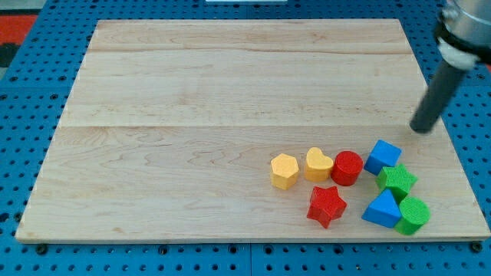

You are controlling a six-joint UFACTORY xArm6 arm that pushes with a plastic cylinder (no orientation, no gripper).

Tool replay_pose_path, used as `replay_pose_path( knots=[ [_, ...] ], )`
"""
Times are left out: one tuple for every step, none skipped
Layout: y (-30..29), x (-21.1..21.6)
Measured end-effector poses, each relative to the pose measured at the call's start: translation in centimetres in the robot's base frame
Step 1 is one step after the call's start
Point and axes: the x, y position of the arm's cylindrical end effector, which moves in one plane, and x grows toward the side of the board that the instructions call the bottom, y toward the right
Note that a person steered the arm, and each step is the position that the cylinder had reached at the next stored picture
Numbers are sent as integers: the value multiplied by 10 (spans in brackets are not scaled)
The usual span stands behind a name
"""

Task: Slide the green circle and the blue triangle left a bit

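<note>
Green circle (414, 215) touches the blue triangle (383, 208) (both well below my tip (420, 129) in the picture), which touches nothing.

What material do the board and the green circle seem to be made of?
The board looks like pale wood, matt: grain lines and plank seams show. The green circle looks like moulded or printed plastic, slightly ribbed, with uniform bright colour; I cannot tell which.
</note>
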Motion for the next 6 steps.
replay_pose_path(
  knots=[
    [4, 60],
    [-17, 117],
    [-59, 137],
    [-80, 137],
    [-54, 136],
    [-63, 135]
  ],
)
